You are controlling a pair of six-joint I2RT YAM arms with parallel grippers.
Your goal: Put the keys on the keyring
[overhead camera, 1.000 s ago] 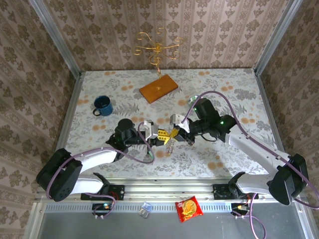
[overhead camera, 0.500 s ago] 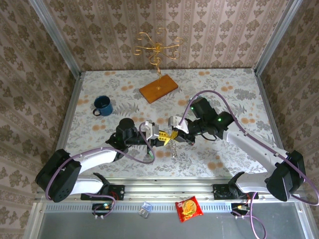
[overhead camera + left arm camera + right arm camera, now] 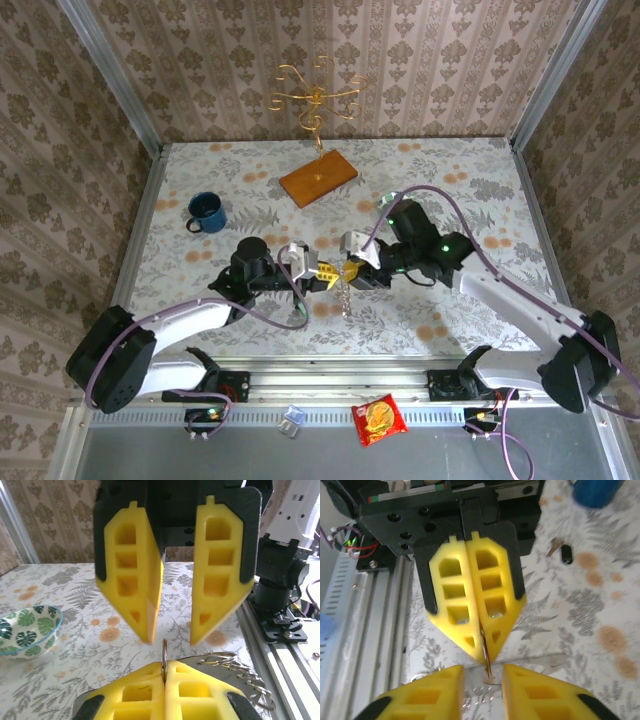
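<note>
Tools number two, meeting tip to tip over the middle of the surface (image 3: 450, 170). Of the pair, the left tool (image 3: 164, 667) is clamped tight on one thin metal keyring (image 3: 164, 652), held edge-on. The right tool (image 3: 170, 639) faces it with its yellow fingers parted, gripping nothing. One chain (image 3: 345, 296) trails just below where they meet.

From overhead, one blue mug (image 3: 205, 212) sits at ten o'clock of the tools and one gold wire stand (image 3: 317, 180) on a wooden base at twelve. One snack packet (image 3: 378, 418) lies at six, off the surface.

The right wrist view gives one key with a black head (image 3: 565, 554), flat on the surface at one o'clock of the clamped ring, well apart from it. The left wrist view gives one leaf-patterned bowl (image 3: 25, 637) at nine o'clock.
</note>
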